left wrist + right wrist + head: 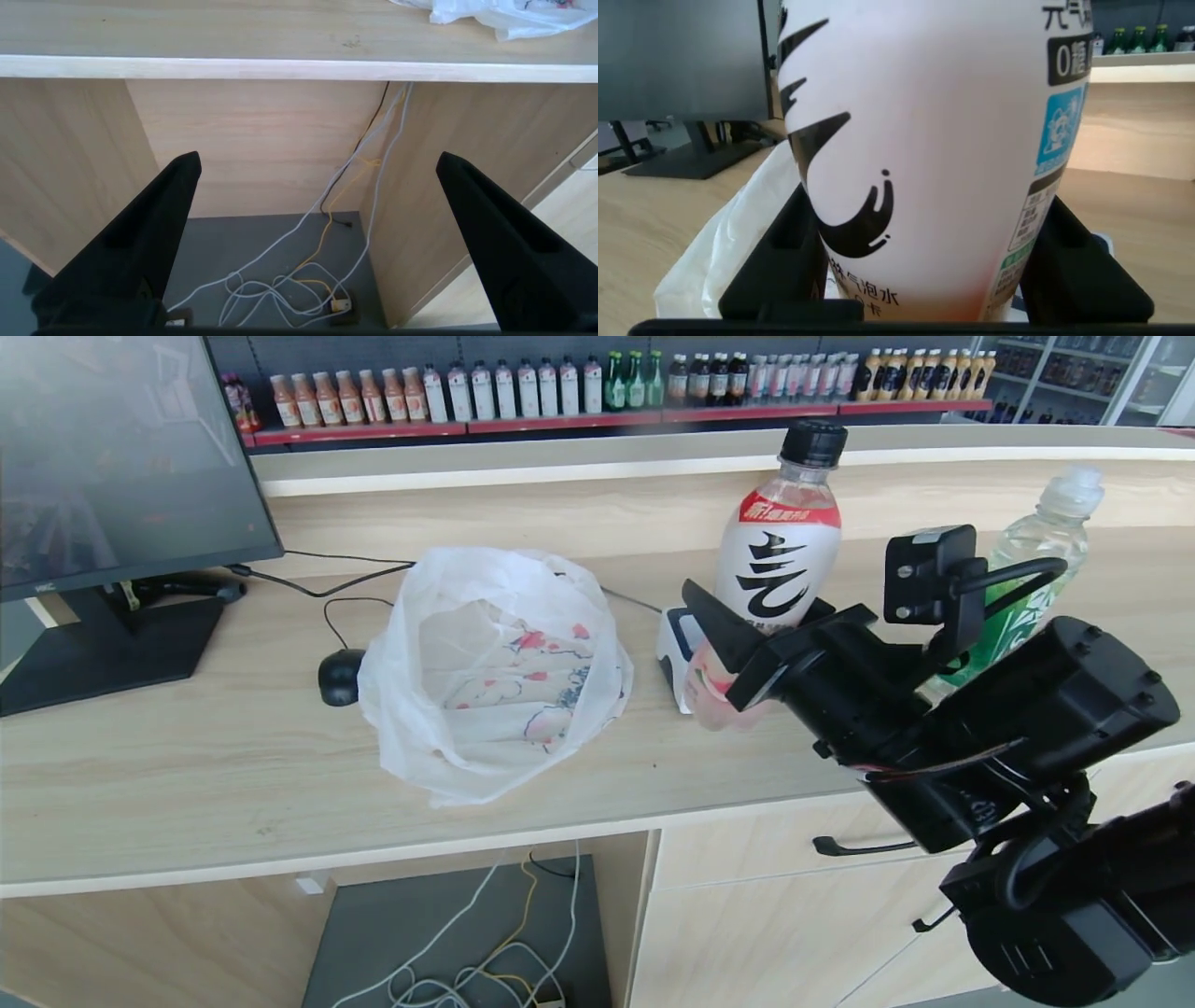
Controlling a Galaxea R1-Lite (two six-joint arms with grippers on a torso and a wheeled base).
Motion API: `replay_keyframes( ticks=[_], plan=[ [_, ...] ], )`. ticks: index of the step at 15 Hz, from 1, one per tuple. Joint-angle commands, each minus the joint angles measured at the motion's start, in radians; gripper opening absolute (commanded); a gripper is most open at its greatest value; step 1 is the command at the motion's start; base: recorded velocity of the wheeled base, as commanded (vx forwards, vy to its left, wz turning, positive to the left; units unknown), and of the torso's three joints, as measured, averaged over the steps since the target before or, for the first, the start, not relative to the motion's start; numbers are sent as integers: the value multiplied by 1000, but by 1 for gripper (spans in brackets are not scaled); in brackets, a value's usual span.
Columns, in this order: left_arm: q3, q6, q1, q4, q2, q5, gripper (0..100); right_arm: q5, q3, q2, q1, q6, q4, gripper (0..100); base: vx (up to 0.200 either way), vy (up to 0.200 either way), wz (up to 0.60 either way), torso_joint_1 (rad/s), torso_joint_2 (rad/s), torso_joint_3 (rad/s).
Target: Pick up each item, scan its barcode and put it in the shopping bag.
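Note:
A white-labelled drink bottle (782, 560) with a black cap and pink contents is held tilted in the air in front of the white barcode scanner (674, 646). My right gripper (738, 658) is shut on the bottle's lower part. In the right wrist view the bottle (934, 149) is between the two black fingers (780, 261). The white plastic shopping bag (495, 663) sits open on the counter, left of the bottle; its edge (719, 261) shows beside the bottle. A clear green-labelled bottle (1032, 569) stands behind my right arm. My left gripper (318, 243) hangs open below the counter's front edge.
A monitor (112, 504) on a black stand occupies the counter's left end, with a black mouse (339, 676) and its cable beside the bag. Loose cables (308, 271) lie in the recess under the counter. Drawers (794, 877) sit below the right side. Shelves of bottles (607, 383) line the back.

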Motion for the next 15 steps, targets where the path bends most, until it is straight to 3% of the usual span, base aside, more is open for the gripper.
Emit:
replay_keyframes(
  ticks=[1,11,15],
  plan=[
    [0,0,-1,0,0,1,100,0,15,-18,1,0,2,0,0,200,0,7,17,2],
    [0,4,-1,0,0,-1,100,0,-2,-53,0,9,2,0,0,200,0,2,3,4],
    [0,4,-1,0,0,-1,100,0,-12,-50,0,9,2,0,0,0,0,0,0,0]
  ],
)
